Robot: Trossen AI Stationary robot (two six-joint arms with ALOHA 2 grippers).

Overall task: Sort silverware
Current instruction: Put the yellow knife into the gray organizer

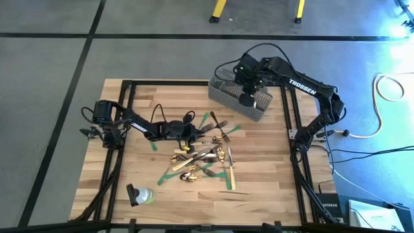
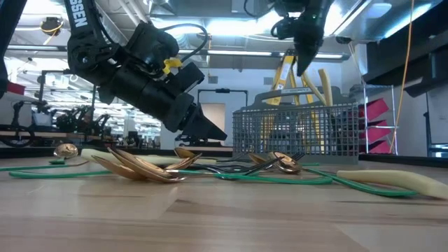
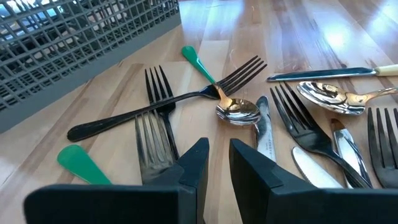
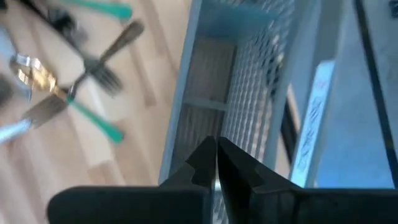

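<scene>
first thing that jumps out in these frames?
The tangled heap of silverware at the middle of the wooden table, gold spoons and dark forks, some with green handles. The left gripper sits low at the pile's edge, fingers slightly apart above a dark fork. The right gripper, shut, hangs over the grey mesh basket at the table's far side.

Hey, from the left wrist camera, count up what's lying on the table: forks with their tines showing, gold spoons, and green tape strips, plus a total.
Metal forks: 5
Shiny gold spoons: 2
Flat green tape strips: 0
Total: 7
</scene>
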